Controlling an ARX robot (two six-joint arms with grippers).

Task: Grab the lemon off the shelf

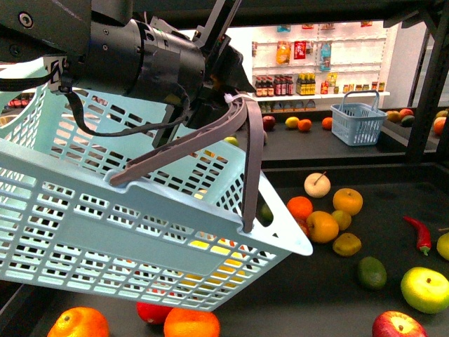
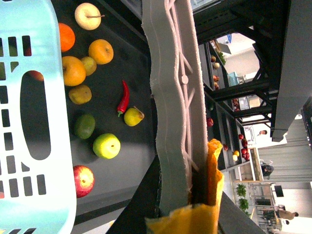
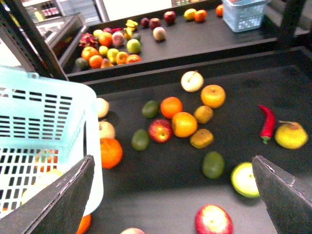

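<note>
The lemon (image 3: 291, 135), bright yellow and oval, lies on the dark deck of the shelf (image 3: 161, 195) beside a red chili (image 3: 267, 122). It also shows at the front view's right edge (image 1: 443, 246) and in the left wrist view (image 2: 132, 116). My right gripper (image 3: 170, 195) is open and empty above the deck, well short of the lemon. My left gripper (image 2: 197, 195) is shut on the grey handle (image 1: 210, 133) of a light blue basket (image 1: 105, 210), held tilted above the deck. Something yellow shows through the basket's slots (image 1: 210, 246); I cannot tell what.
Oranges, apples, green fruit and a dull olive-yellow lumpy fruit (image 1: 346, 243) lie scattered on the deck (image 1: 316, 295). A higher deck behind holds more fruit and a small blue basket (image 1: 358, 121). White shelves of bottles (image 1: 295, 84) stand far back.
</note>
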